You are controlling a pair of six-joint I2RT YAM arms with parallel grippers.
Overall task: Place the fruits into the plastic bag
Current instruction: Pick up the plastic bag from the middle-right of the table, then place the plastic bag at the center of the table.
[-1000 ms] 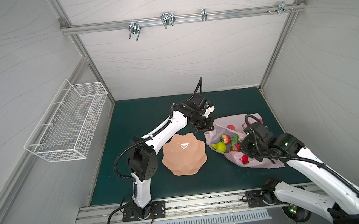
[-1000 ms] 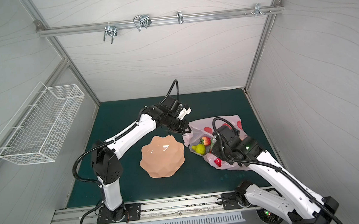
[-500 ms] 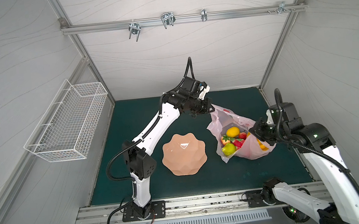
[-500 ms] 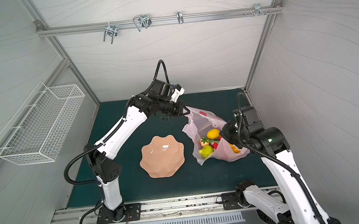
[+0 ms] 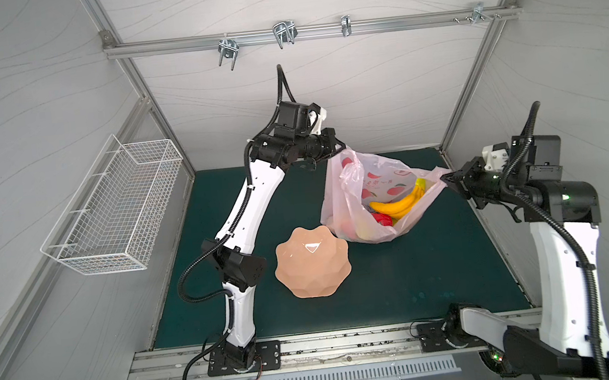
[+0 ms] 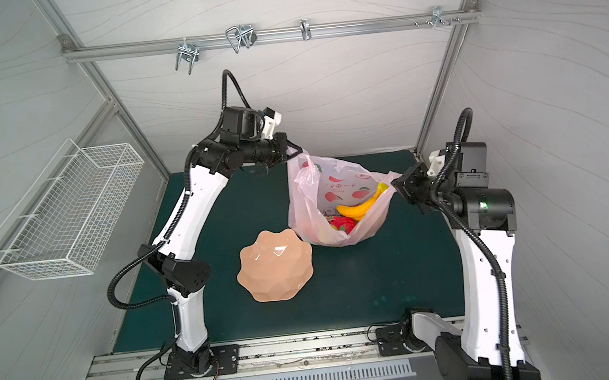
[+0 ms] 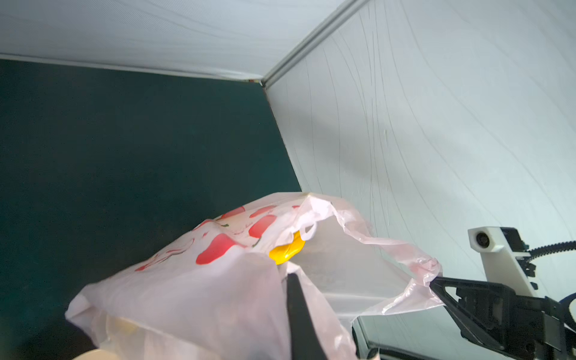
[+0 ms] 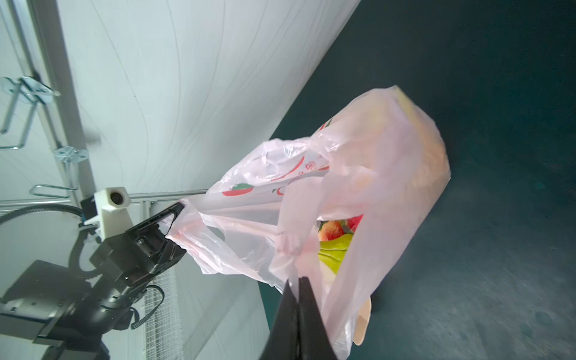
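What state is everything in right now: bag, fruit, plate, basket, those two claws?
Plastic bag: mouth held open, fruit inside.
Left gripper: shut on one bag handle.
Right gripper: shut on the other handle.
Banana bunch: lying in the bag, on top.
Plate: empty, on the mat.
Wire basket: empty, hanging up.

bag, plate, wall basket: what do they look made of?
Bag: thin plastic film, pale pink, slightly glossy. It hangs limp, is full of fine creases, and light shows through it.
Plate: hard and glossy, either moulded plastic or glazed ceramic; I can't tell which. A sharp white highlight sits on its faceted peach surface.
Basket: probably white-coated metal wire. It is a thin open grid, and the wall is visible through it.
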